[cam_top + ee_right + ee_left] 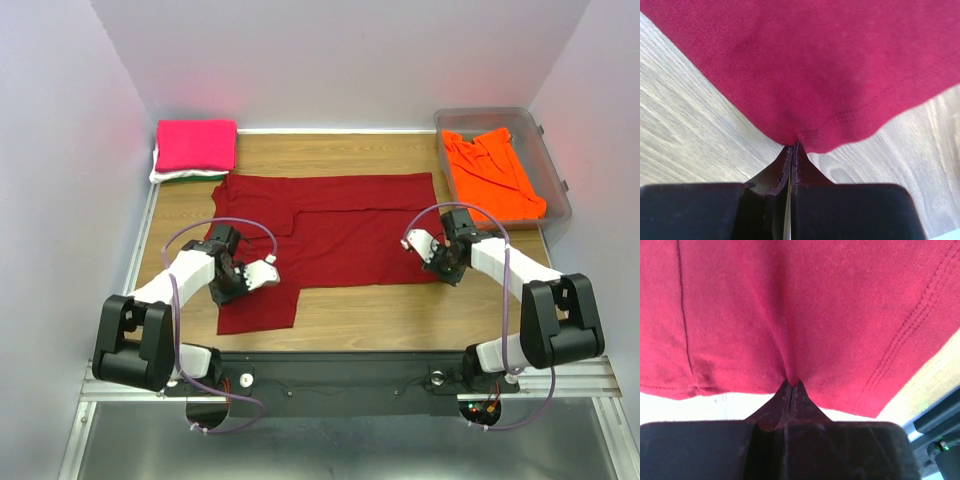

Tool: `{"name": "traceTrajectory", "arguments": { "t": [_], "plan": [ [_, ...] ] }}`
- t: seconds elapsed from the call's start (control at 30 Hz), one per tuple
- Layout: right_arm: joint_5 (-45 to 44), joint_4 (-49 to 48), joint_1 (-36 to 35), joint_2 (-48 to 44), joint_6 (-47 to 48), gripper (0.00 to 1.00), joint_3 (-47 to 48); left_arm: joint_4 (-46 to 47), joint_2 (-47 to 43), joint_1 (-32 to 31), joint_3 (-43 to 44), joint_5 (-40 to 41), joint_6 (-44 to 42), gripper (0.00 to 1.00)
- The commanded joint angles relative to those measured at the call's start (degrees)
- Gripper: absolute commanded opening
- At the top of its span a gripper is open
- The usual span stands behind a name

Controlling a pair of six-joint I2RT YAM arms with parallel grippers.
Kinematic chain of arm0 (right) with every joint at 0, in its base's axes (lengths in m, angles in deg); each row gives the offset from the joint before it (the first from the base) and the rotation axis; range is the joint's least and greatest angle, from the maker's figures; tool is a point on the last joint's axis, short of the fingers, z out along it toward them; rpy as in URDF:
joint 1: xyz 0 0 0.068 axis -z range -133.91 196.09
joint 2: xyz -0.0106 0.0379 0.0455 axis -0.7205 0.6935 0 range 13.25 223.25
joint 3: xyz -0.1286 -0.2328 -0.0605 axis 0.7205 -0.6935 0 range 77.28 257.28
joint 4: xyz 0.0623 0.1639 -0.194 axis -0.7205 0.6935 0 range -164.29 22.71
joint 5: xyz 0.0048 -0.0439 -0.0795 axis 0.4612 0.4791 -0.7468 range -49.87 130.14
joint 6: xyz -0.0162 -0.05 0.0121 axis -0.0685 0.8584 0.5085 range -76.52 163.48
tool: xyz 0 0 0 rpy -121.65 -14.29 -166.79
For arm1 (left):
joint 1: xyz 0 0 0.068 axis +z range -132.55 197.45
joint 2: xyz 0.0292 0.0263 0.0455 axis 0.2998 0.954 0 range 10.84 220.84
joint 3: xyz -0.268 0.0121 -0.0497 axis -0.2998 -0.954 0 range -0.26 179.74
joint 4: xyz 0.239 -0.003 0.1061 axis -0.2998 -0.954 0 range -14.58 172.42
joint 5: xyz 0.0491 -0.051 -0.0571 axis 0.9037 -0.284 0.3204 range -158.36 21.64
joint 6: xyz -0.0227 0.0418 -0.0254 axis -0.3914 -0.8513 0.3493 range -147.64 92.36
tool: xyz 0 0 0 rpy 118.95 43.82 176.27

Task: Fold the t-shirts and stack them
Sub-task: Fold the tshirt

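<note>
Two grippers, each clamped on cloth: left gripper point(791, 384) pinches the dark red t-shirt point(330, 225) at its left side, right gripper point(792, 145) pinches its right hem. The shirt lies spread on the wooden table point(400, 312). The pink t-shirt point(196, 145) sits folded far left; the orange t-shirt point(490, 172) lies in the clear tub point(545, 140).

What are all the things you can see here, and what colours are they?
dark red t-shirt: one, dark red, spread on the middle of the table.
pink t-shirt: one, hot pink, folded, top of the pile at the far left corner.
white and green layers: only edges show, under the pink t-shirt.
orange t-shirt: one, bright orange, crumpled inside the tub.
tub: one, clear plastic, far right corner.
table: one, light wood.
left gripper: one, black, pinching the dark red t-shirt's edge.
right gripper: one, black, pinching its edge too.
</note>
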Motion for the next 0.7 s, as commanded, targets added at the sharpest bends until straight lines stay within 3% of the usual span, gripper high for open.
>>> {"name": "traceTrajectory", "arguments": {
  "t": [0.0, 0.67],
  "plan": [
    [0.2, 0.9, 0.9, -3.6, -0.6, 0.01, 2.8, -7.3, -3.3, 2.5, 3.9, -2.4, -1.4, 0.0],
    [1.5, 11.1, 2.3, -9.3, 2.6, 0.01, 6.0, -20.1, -10.8, 6.2, 12.3, -9.6, -2.7, 0.0]
  ]
}}
